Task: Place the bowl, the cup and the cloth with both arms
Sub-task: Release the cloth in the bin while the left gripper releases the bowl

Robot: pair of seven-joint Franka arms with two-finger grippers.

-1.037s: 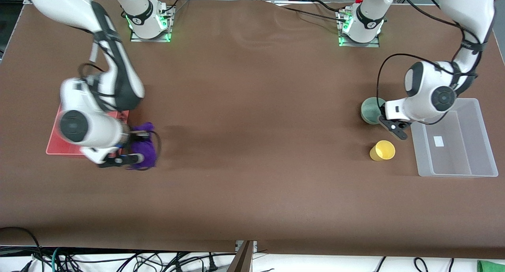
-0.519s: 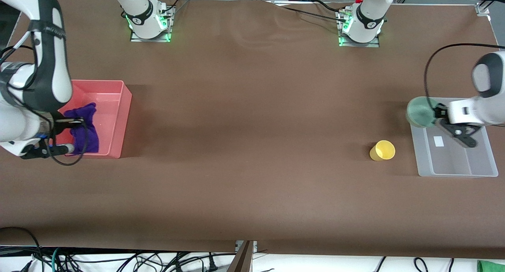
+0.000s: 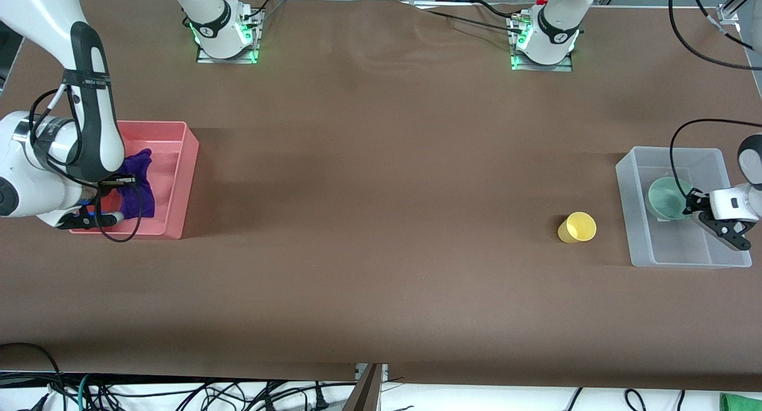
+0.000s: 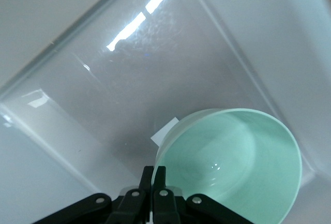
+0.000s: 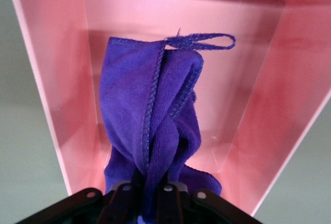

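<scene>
My left gripper (image 3: 689, 206) is shut on the rim of the mint-green bowl (image 3: 665, 198) and holds it inside the clear bin (image 3: 631, 220). In the left wrist view the fingers pinch the bowl's wall (image 4: 227, 162) over the bin's floor (image 4: 129, 94). My right gripper (image 3: 119, 187) is shut on the purple cloth (image 3: 138, 181), which hangs into the pink bin (image 3: 181, 178). The right wrist view shows the cloth (image 5: 150, 115) with its loop at one corner, draped down inside the pink bin (image 5: 269, 94). The yellow cup (image 3: 577, 227) lies on the table beside the clear bin.
The pink bin stands at the right arm's end of the table, the clear bin at the left arm's end. Both arm bases (image 3: 223, 27) (image 3: 545, 36) stand along the table's edge farthest from the front camera.
My left gripper has carried the bowl from over the clear bin's edge into the bin. My right gripper has shifted slightly with the cloth inside the pink bin.
</scene>
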